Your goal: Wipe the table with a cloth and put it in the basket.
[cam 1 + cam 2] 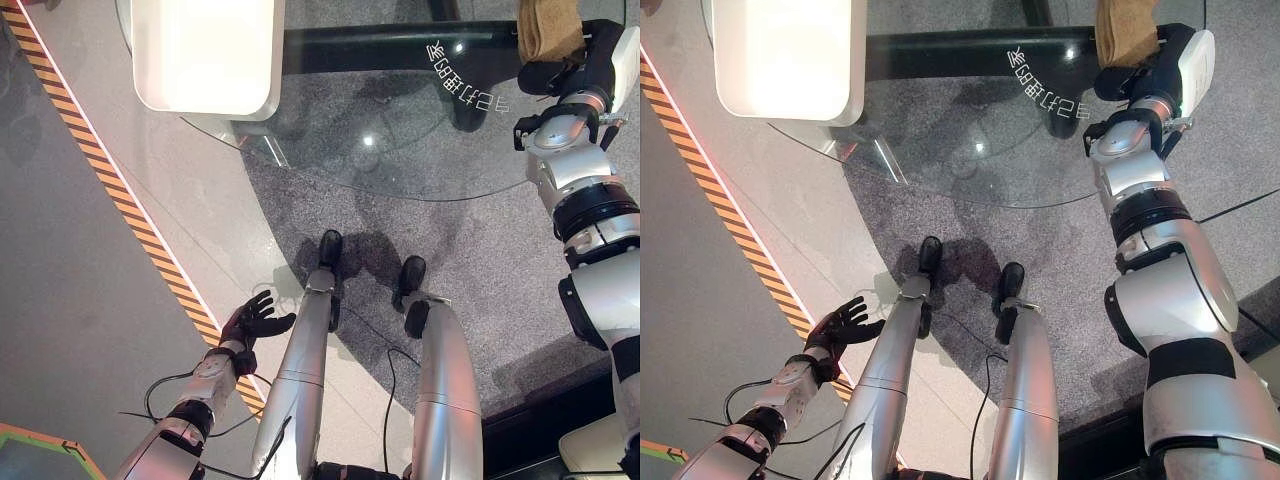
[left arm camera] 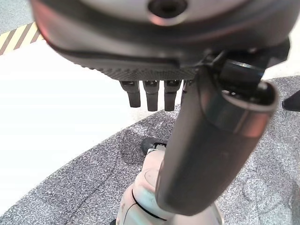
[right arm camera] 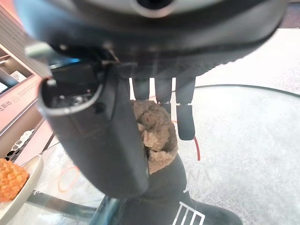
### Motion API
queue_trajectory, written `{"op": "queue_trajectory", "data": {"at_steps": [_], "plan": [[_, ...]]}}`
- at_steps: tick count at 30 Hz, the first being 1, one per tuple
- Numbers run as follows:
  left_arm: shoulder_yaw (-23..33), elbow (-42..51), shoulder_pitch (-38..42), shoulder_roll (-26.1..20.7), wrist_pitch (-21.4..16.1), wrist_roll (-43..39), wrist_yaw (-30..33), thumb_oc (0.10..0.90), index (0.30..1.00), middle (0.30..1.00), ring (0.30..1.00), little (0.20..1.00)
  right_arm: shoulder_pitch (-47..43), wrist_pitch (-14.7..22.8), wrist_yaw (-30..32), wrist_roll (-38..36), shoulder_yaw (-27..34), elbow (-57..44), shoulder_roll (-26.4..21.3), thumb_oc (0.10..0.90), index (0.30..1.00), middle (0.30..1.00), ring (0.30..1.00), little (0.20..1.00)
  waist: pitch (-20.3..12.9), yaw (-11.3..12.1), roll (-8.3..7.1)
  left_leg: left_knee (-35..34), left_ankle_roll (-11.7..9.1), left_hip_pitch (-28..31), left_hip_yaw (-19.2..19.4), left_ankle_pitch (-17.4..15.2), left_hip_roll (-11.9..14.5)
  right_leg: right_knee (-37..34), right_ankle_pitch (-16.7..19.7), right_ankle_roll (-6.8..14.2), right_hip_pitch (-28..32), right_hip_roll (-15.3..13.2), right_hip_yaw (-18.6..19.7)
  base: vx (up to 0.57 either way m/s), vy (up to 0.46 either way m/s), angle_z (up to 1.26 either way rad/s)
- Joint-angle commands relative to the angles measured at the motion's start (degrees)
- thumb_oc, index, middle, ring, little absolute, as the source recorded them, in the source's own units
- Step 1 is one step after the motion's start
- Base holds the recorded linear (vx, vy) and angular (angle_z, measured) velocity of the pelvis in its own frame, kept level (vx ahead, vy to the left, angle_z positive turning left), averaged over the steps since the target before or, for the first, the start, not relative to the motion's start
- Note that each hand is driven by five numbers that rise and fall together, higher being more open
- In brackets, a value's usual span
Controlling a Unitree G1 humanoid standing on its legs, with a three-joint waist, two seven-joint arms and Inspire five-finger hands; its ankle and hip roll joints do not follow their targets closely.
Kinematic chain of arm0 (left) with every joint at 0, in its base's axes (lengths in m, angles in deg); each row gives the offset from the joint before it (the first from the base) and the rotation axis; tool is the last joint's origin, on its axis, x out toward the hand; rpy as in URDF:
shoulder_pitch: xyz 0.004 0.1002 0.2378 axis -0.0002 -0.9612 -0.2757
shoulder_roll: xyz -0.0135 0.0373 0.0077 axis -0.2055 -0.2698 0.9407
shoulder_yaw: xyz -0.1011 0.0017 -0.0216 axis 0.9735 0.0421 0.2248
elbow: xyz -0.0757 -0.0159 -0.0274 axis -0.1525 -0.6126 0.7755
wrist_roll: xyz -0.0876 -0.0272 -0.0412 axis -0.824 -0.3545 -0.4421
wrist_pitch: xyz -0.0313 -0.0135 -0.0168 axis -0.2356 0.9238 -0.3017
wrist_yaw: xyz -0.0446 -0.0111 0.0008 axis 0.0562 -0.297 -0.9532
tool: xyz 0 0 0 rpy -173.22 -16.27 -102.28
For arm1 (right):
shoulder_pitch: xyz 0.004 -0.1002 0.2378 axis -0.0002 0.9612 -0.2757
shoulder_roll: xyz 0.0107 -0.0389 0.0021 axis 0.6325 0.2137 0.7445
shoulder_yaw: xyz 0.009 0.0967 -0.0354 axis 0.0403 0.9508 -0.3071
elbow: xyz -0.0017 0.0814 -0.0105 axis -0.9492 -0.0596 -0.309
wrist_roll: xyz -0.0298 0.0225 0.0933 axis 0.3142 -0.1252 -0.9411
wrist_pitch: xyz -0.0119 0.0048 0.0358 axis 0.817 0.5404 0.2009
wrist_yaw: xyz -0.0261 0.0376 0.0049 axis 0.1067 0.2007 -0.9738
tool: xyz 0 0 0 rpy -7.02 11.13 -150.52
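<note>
Right wrist view: one brown cloth [image 3: 154, 136] is seen pinched between the thumb and fingers of the right hand [image 3: 117, 140] over the round glass table [image 1: 400, 150]; an orange waffle-textured item [image 3: 11, 178] on a pale dish is shown there too. In the eye views, one white basket [image 1: 205, 60] is seen on the table's far left, well apart from the cloth. The left hand [image 1: 255, 320] hangs low near the striped floor tape [image 1: 120, 200], fingers relaxed, grasping nothing.

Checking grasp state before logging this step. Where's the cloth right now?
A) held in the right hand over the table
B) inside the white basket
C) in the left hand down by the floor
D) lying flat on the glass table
A: the tan cloth is pinched in the right hand above the glass table; the right wrist view shows the fingers curled round it, while the left hand hangs open.
</note>
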Motion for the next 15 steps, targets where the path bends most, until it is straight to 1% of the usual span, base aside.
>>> {"op": "queue_trajectory", "data": {"at_steps": [1,7,15], "plan": [[-0.7,-0.7,-2.8,-0.4,-1.0,-2.0,-0.2,0.800,0.900,0.900,0.900,0.900,-5.8,4.0,-1.2,4.8,-4.6,-3.0,-3.3,0.100,0.300,0.300,0.300,0.200,-1.4,-0.5,2.89,2.7,4.2,2.4,4.6,-7.1,-1.0,-7.9,4.4,1.2,2.3,-0.4,-2.4,0.00,0.000,0.00],[-1.1,-0.2,-2.8,-0.3,-1.0,-2.1,0.3,0.800,0.900,0.900,0.900,0.900,-5.8,4.2,-2.0,10.6,-6.9,-6.3,-2.7,0.100,0.300,0.300,0.300,0.200,-1.4,-0.4,2.90,1.8,4.2,2.6,4.5,-6.6,-1.1,-8.7,4.7,1.2,2.5,-0.2,-2.6,0.00,0.000,0.00],[-0.6,-0.2,-1.9,-0.6,-0.7,-1.6,0.1,0.800,0.900,0.900,0.900,0.900,-5.6,4.5,-4.4,16.3,-9.2,-10.1,-1.2,0.100,0.300,0.300,0.300,0.200,-1.4,-0.3,2.75,1.5,4.1,2.8,4.5,-6.4,-1.2,-9.0,4.7,1.3,2.9,-0.4,-2.8,0.00,0.000,0.00]]}}
